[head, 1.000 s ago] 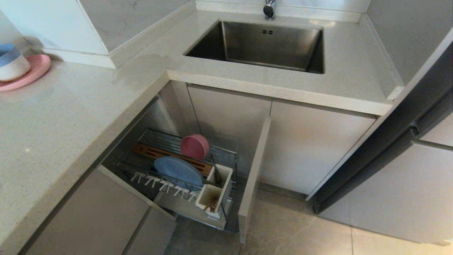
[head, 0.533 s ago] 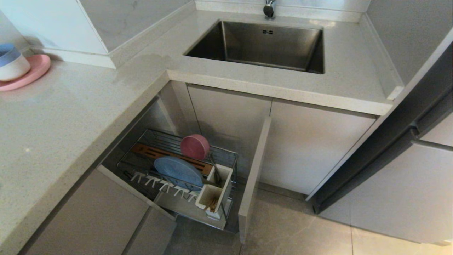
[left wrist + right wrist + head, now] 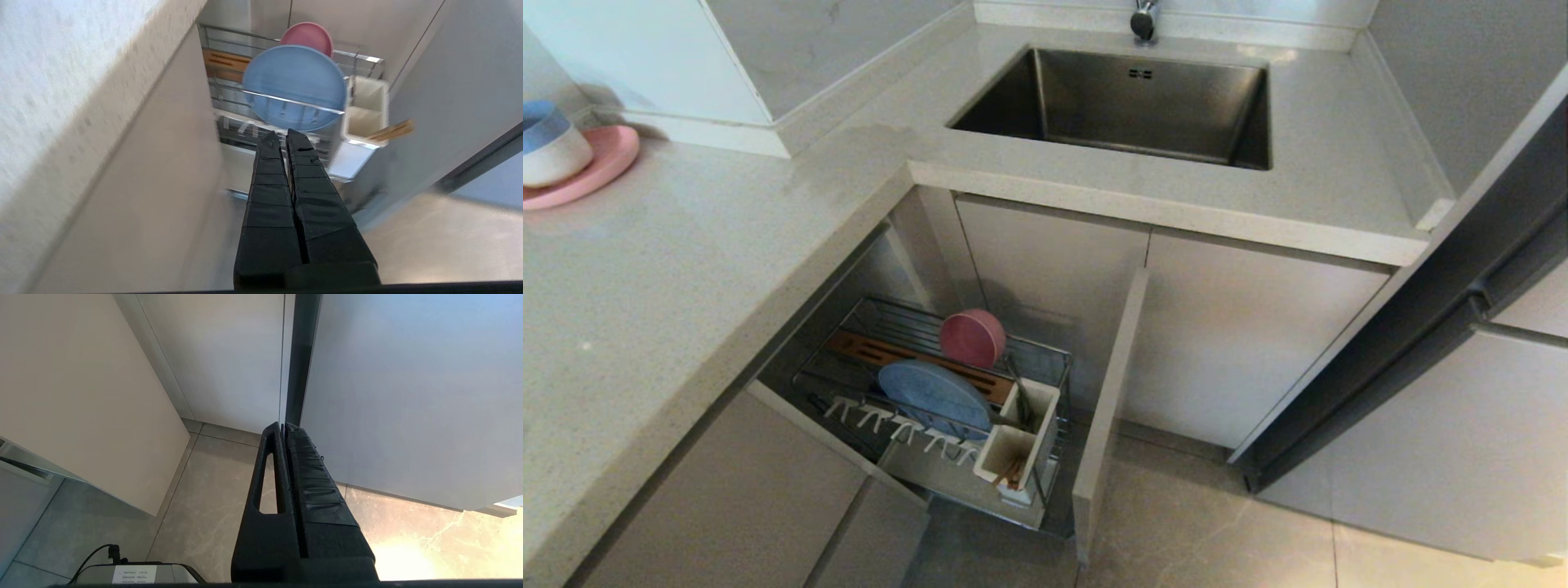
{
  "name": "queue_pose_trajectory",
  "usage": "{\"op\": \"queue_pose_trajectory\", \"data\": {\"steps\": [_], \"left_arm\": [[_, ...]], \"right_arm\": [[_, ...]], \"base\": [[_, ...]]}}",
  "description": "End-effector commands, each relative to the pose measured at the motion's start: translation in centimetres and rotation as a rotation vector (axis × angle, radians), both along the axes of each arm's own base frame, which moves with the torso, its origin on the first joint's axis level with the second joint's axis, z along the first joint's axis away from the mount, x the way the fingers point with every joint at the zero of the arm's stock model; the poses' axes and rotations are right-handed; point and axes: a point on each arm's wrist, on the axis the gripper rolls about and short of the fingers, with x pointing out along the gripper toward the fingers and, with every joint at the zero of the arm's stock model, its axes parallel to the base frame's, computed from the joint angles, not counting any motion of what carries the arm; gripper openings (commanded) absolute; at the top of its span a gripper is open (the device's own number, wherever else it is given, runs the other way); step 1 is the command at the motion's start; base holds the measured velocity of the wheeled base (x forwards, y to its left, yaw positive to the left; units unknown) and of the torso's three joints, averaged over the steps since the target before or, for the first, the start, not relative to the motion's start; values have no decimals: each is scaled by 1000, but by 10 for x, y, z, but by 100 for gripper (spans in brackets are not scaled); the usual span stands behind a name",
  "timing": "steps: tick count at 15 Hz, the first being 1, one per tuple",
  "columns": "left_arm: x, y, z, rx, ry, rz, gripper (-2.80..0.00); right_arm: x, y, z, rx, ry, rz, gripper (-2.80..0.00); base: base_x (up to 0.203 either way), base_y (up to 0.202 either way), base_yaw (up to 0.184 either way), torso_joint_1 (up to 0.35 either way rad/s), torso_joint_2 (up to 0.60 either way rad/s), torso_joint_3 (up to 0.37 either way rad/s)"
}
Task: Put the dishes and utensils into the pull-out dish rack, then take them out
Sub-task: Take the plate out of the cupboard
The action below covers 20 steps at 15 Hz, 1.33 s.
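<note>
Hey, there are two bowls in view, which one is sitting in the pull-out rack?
The small pink bowl, standing on edge at the back of the chrome wire rack, behind the blue plate. The blue-and-white bowl sits on a pink plate on the counter.

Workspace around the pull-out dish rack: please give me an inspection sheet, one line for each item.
Surface: speckled light countertop, bare in the middle.
Job's things: pull-out dish rack drawn out below the counter; blue plate on edge in it; pink bowl on edge behind the plate; chopsticks in the white utensil box; a slim silver utensil in its rear compartment.
Clutter: blue-and-white bowl on a pink plate, far left of the counter.
Grippers: left claw shut, empty, in front of the rack; right claw shut, empty, over the floor.
Cables: one black cable at a device on the floor.
Surroundings: steel sink, faucet, tiled floor.
</note>
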Motion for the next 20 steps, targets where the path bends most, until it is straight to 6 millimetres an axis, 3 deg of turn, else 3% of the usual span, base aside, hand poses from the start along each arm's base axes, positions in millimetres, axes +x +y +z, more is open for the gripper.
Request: {"op": "queue_pose_trajectory", "data": {"steps": [1,5,12,16,20], "left_arm": [[0,0,0,18,-1,0,-280],[0,0,-1,-31,7,7,-280],[0,0,-7,127,59,-18,-280],[0,0,-7,7,65,13,-280],[0,0,-7,4,65,17,-280]], "right_arm": [[0,0,0,0,0,0,-280],[0,0,0,0,1,0,-280],[0,0,0,0,0,0,-280],[0,0,0,0,1,0,-280],[0,0,0,0,0,0,-280]], "base": [[0,0,0,0,0,0],[0,0,0,0,0,0],[0,0,0,0,0,0],[0,0,0,0,0,0],[0,0,0,0,0,0]]}}
